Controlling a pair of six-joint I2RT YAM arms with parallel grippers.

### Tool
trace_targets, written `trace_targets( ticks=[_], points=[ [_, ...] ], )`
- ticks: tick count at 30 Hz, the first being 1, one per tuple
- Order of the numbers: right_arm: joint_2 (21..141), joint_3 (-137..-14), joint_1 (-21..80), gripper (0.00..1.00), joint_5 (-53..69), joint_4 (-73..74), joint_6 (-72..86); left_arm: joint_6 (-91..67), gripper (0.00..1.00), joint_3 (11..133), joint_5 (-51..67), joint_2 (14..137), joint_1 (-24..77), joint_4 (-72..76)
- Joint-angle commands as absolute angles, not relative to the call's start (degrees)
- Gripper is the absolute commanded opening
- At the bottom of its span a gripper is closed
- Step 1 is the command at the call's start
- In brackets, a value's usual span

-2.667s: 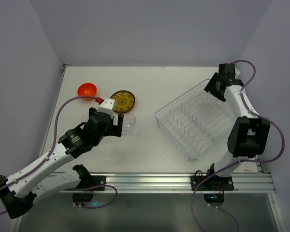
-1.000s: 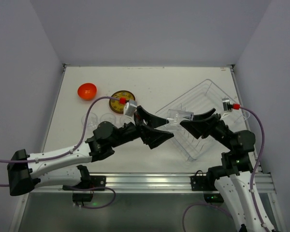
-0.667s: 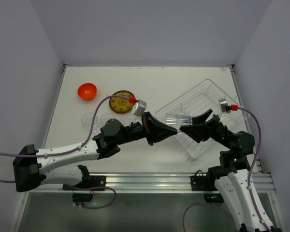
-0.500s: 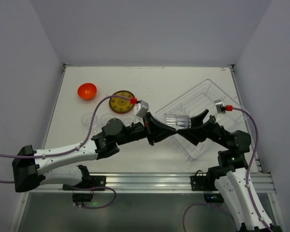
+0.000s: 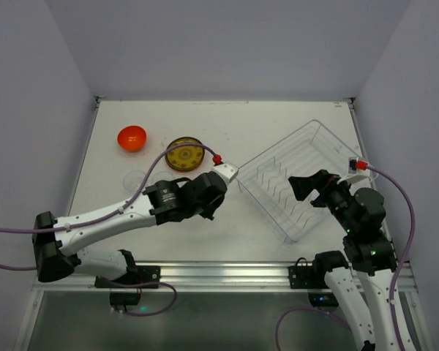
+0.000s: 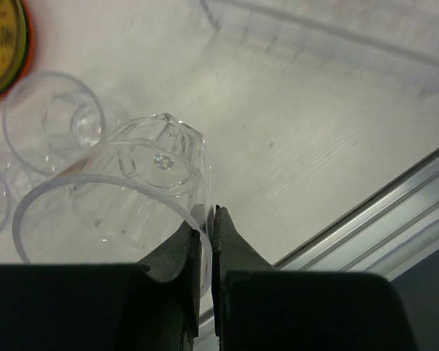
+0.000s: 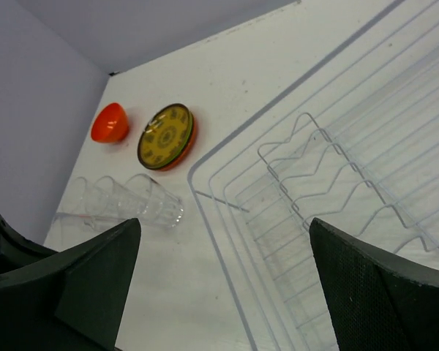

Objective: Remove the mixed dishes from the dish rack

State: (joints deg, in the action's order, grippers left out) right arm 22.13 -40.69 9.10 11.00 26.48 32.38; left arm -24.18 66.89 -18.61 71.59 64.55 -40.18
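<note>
Clear cup (image 6: 154,172): tilted above the table, left of the dish rack (image 5: 293,168) and beside the other cups (image 6: 55,117), probably to join them.
Left gripper (image 6: 211,219): clamped on the cup's thin rim wall, which suits a slippery tumbler.
Right gripper (image 7: 227,241): spread wide and holding nothing, above the rack.
Rack: right side, no dish visible.
Bowl (image 5: 132,137), plate (image 5: 185,153): far left.

We look at a white bench (image 5: 278,124) with a matte, faintly scuffed top, boxed in on three sides by plain pale lavender-grey walls: a back wall (image 5: 227,44), a left wall (image 5: 22,110) and a right wall (image 5: 417,88). A thin dark seam (image 5: 219,100) runs where the bench meets the back wall. Along the near edge we see a ribbed aluminium rail (image 5: 227,274), and below it a dark grey-green panel (image 5: 227,322). The light is soft and even, and the shadows are faint.
</note>
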Motion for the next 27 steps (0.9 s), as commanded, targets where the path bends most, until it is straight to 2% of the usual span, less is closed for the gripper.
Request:
trace_targets(
  ticks=[1, 9, 21, 27],
  points=[
    [25.04, -41.84, 9.05, 0.99, 9.4, 31.64, 28.83, -21.97, 0.0, 67.59, -18.74, 75.75, 64.69, -54.67],
    [25.75, -42.71, 9.05, 0.99, 12.65, 32.35, 26.81, -20.92, 0.0, 64.96, -17.76, 86.91, 64.69, -55.21],
    [23.38, -40.78, 9.05, 0.99, 16.69, 31.03, 26.98, -16.88, 0.0, 60.47, -9.41, 88.68, 60.21, -44.13],
    [23.29, -40.96, 9.05, 0.99, 16.96, 31.2, 26.9, -17.14, 0.0, 60.12, -9.49, 90.35, 59.41, -43.07]
  ],
)
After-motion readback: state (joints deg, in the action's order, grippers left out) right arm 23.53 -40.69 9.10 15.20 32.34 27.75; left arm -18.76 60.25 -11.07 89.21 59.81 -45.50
